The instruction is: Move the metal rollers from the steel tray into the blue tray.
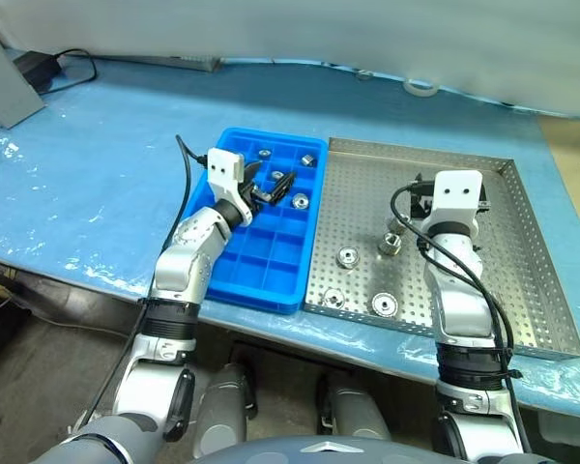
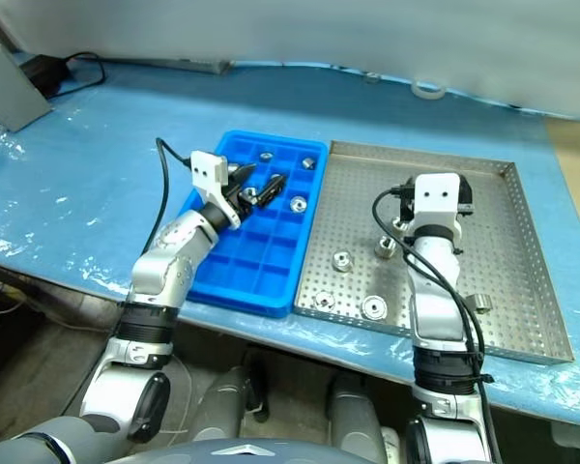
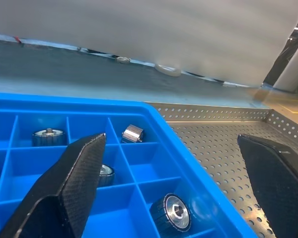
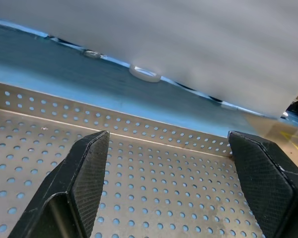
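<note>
The metal rollers (image 1: 347, 257) are divided between two containers. Several lie on the perforated floor of the steel tray (image 1: 522, 290), grouped in its near-left part beside the right arm; the right eye view adds one more (image 2: 478, 303) to the right of that arm, which the left eye view hides behind the arm. The blue tray (image 1: 271, 275) sits just beside the steel tray on its left side, long edges next to each other. Its far compartments hold several rollers, one per cell, including one (image 1: 300, 201) near the edge facing the steel tray; the near compartments are bare. The left gripper (image 1: 263, 189) hangs over the far half of the blue tray with its fingers spread wide and nothing between them. The left wrist view shows the filled cells closely: one roller lying on its side (image 3: 132, 133) and one (image 3: 172, 212) just below the spread fingers. The right gripper (image 4: 181, 183) is above the steel tray floor, fingers likewise spread and empty; its wrist view shows the tray's far rim and a white tape ring (image 4: 145, 73) on the blue table cover (image 1: 106, 155) beyond.
</note>
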Controlling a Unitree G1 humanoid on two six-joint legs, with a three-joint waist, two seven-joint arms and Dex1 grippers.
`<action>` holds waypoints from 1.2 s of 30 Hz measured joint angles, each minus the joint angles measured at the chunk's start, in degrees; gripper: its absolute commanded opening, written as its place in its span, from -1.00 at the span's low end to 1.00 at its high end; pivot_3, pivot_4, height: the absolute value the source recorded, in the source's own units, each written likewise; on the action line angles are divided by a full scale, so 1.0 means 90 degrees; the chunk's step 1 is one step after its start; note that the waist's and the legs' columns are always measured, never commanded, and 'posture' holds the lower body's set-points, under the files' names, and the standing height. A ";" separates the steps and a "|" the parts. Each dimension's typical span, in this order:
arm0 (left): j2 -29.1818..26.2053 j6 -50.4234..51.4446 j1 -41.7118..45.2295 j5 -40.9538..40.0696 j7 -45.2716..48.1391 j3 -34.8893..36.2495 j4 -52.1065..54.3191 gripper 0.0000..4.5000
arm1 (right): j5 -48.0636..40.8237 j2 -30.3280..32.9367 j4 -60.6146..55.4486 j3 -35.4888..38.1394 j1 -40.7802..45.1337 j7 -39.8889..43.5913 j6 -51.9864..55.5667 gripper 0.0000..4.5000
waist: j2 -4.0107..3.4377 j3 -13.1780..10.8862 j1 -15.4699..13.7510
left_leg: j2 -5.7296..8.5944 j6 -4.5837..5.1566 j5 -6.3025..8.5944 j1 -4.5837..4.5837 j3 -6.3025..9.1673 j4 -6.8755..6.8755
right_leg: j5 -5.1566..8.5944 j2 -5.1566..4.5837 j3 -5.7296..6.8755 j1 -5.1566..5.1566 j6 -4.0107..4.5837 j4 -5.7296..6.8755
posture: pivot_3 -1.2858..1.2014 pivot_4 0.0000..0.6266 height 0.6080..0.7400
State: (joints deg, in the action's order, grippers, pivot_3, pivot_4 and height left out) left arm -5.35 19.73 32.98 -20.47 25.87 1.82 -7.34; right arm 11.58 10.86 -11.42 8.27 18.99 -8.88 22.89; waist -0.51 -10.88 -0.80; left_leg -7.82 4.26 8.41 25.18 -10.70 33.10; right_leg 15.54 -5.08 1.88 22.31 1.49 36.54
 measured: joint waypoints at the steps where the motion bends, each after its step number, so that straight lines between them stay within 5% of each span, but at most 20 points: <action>1: 0.0007 -0.0003 0.0027 -0.0002 0.0027 0.0000 -0.0024 1.00 | 0.0000 0.0008 0.0001 0.0006 0.0045 0.0000 0.0000 0.77 | 0.0000 0.0000 0.0000 | 0.0000 0.0000 0.0000 0.0000 0.0000 0.0000 | 0.0000 0.0000 0.0000 0.0000 0.0000 0.0000 | -0.11 -0.52 1.00; 19: -0.0043 0.0017 0.0261 -0.0107 0.0795 -0.0111 -0.0184 1.00 | 0.0000 0.0025 0.0050 0.0130 0.0059 -0.0087 -0.0004 0.77 | 0.0000 0.0000 0.0016 | 0.0000 0.0001 0.0000 -0.0002 -0.0006 0.0001 | 0.0000 0.0000 -0.0004 0.0000 0.0000 0.0002 | -0.16 -0.52 1.00; 30: -0.0468 0.0389 0.0917 -0.0138 0.1567 -0.0436 -0.0630 1.00 | -0.0151 0.0020 0.0048 0.0141 0.0059 0.0097 -0.0058 0.77 | 0.0000 0.0000 0.0034 | 0.0000 0.0005 0.0001 -0.0006 -0.0020 0.0001 | 0.0000 0.0000 -0.0015 0.0002 0.0000 0.0004 | -0.17 -0.52 1.00; 36: -0.0723 0.0352 0.2064 0.0085 0.2758 -0.1001 -0.1469 1.00 | -0.0294 0.0121 0.0050 0.0132 0.0085 0.0332 -0.0247 0.77 | 0.0000 0.0000 0.0004 | 0.0000 0.0009 0.0003 -0.0006 -0.0034 0.0008 | -0.0001 -0.0001 -0.0023 0.0006 0.0001 0.0010 | -0.18 -0.52 1.00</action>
State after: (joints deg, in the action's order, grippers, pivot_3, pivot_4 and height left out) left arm -11.86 22.89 51.55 -19.70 50.69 -7.19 -20.56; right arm 8.93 11.94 -10.97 9.46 19.75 -5.89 20.67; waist -0.51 -10.89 -0.76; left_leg -7.82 4.35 8.44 25.12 -11.01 33.17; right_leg 15.53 -5.09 1.67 22.36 1.50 36.64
